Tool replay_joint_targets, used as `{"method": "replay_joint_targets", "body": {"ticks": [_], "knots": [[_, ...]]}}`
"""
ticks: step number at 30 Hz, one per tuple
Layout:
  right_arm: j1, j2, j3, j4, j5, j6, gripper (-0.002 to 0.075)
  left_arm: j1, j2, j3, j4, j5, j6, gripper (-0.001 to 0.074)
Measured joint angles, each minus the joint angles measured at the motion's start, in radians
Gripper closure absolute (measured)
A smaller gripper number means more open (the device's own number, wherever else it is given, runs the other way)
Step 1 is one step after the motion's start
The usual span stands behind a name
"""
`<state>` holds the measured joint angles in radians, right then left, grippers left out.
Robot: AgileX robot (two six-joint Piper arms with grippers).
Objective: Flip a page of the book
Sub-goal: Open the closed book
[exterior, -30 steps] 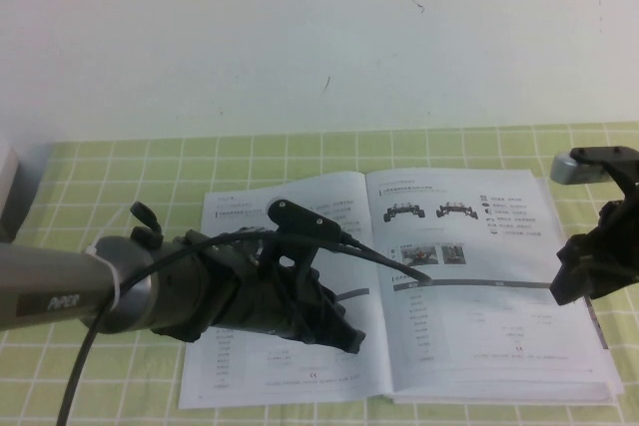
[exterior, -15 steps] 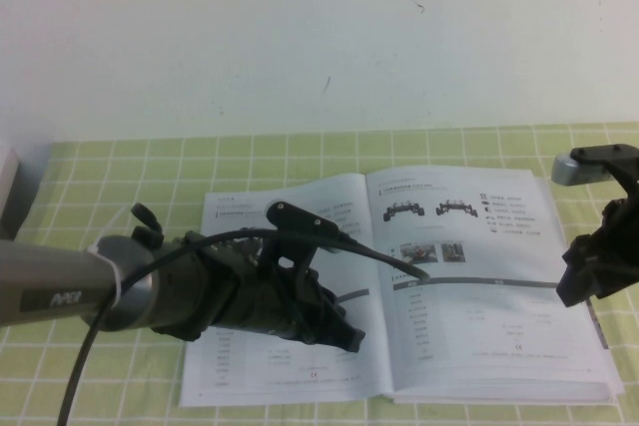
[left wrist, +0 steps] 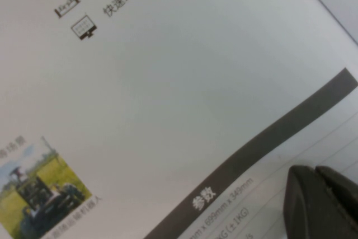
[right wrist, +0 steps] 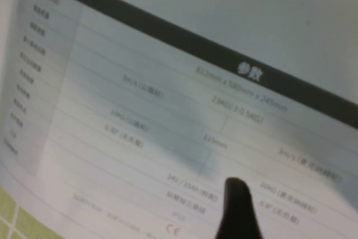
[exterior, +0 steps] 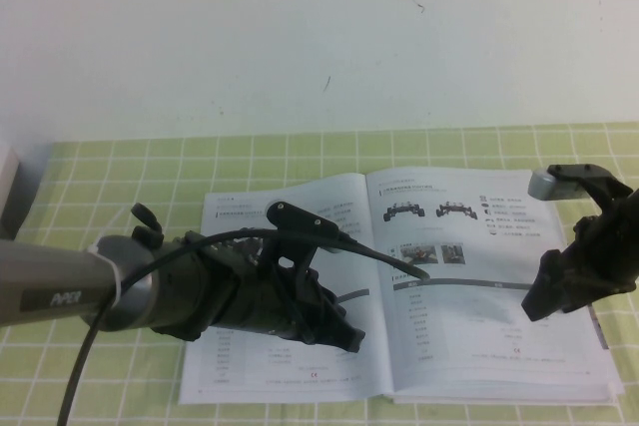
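The book (exterior: 399, 296) lies open and flat on the green checked cloth (exterior: 120, 162), its spine running away from me near the middle of the table. The page (exterior: 479, 286) I mean to turn is the right-hand sheet, the 1 with 2 small black chassis pictures above a grey-barred table, and it lies flat with no corner lifted.

My left gripper (exterior: 339, 331) is low over the left-hand sheet just beside the spine, apparently pinning that half; in its wrist view the 2 dark fingertips (left wrist: 321, 202) sit together, closed on nothing.

My right gripper (exterior: 547, 298) hangs over the outer part of the page, above the table's right columns and near the free edge. I cannot tell whether it is open; only 1 dark fingertip (right wrist: 238, 211) shows against the print.

I judge this the approach step. Next I need to come down at the outer edge, catch only the top sheet, and lift it toward the spine.
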<state>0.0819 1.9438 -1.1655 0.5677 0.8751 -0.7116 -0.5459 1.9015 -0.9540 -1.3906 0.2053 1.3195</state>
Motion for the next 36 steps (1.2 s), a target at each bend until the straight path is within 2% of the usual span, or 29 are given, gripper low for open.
{"method": "replay_joint_targets", "body": {"ticks": [10,18,36], "knots": [[0.000,0.000,-0.005,-0.012,0.033,-0.005,0.0272,0.000,0.000,0.000,0.000,0.001,-0.003,0.0738],[0.000,0.000,-0.068,-0.196,0.098,0.150,0.0271,0.000,0.001,0.000,0.000,0.002,-0.001,0.0738],[0.000,0.045,-0.075,-0.162,0.070,0.166,0.0270,0.000,0.001,0.000,0.000,0.002,-0.001,0.0738]]}}
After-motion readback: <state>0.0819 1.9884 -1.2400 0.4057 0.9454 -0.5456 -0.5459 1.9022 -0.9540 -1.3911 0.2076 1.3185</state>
